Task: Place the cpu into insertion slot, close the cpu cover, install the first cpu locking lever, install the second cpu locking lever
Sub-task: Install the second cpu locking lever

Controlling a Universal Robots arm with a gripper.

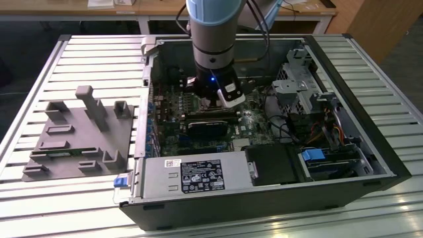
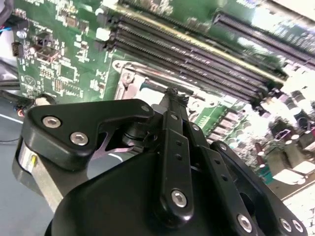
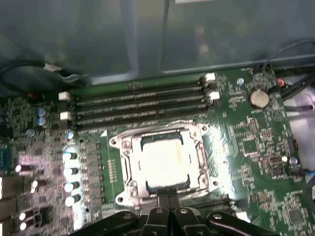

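Note:
The cpu [image 3: 165, 160], a dull silver square, lies in the insertion slot [image 3: 119, 143] on the green motherboard. The cpu cover [image 3: 130, 164], a thin silver frame, lies flat around the chip. My gripper [image 3: 169, 197] is shut, its two black fingertips pressed together with nothing visible between them, right at the slot's edge nearest the wrist. In the second wrist view the gripper [image 2: 172, 93] has its tip down by the slot's metal rim [image 2: 129, 78]. In the exterior view the arm reaches straight down into the open computer case, with the gripper [image 1: 208, 103] low over the board.
Long black memory slots [image 3: 138, 103] run beside the socket. A coin battery [image 3: 258, 98] and a row of capacitors [image 3: 71, 172] flank it. In the case are a black block [image 1: 206, 128], the power supply [image 1: 191, 176], a drive cage [image 1: 300, 89] and cables [image 1: 310, 134]. A grey fixture [image 1: 79, 134] lies outside.

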